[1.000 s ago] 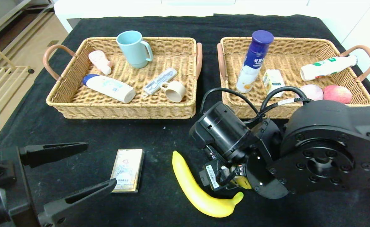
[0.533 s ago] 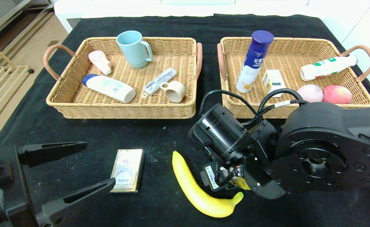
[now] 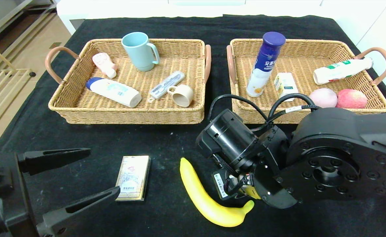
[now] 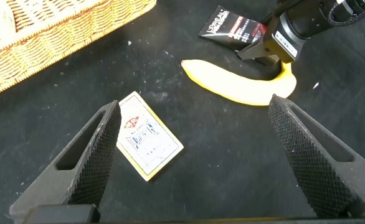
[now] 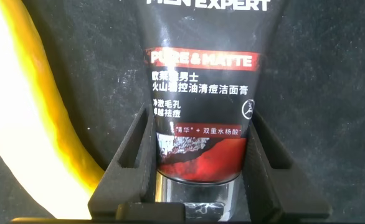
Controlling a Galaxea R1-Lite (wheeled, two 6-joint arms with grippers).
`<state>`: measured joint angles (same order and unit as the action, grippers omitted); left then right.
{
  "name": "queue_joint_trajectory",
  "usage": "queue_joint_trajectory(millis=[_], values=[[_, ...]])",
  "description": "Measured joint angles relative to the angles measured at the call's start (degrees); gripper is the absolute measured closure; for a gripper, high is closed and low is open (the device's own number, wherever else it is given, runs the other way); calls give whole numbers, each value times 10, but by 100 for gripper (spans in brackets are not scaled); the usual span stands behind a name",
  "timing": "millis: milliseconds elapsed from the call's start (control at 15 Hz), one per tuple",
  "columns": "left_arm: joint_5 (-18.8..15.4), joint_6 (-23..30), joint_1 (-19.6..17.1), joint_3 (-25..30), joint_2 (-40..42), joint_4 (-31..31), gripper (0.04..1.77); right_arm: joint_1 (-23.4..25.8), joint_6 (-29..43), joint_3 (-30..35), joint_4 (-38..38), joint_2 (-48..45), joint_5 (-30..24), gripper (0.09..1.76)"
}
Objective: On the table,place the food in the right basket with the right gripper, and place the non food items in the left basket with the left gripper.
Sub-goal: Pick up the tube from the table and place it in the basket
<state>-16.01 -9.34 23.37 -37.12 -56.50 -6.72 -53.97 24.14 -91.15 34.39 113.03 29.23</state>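
A black face-wash tube [image 5: 201,93] lies on the black cloth, and my right gripper [image 5: 201,118] is shut on its lower end, a finger pressed against each side. The yellow banana [image 3: 206,200] [image 5: 39,106] lies right beside that gripper, untouched. In the head view my right arm [image 3: 311,164] hides the tube and the fingers. My left gripper [image 3: 104,171] [image 4: 194,109] hovers open above the front left of the table, with a small card box [image 3: 133,177] [image 4: 148,143] flat on the cloth next to one finger. The tube [image 4: 229,28] also shows in the left wrist view.
The left basket [image 3: 130,115] holds a blue mug, a small cup, two bottles and a flat case. The right basket [image 3: 298,41] holds a tall blue bottle, a carton, a white bottle and two peaches. Both stand behind the arms.
My right gripper's fingers have closed in on the black tube, and the right arm has shifted slightly. The left gripper, banana and card box have stayed put.
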Motion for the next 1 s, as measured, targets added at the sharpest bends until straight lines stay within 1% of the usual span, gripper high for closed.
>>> queue_joint_trajectory(millis=[667,867,1000], values=[[0,0,-1,0,-1,0,9,-1,4,0,1,1,1,102],[0,0,-1,0,-1,-1,9,-6,3,-22,4,-3,18,102],[-1,0,-1,0,-1,-1,9,-9,-1,-47,6,-7,20,102]])
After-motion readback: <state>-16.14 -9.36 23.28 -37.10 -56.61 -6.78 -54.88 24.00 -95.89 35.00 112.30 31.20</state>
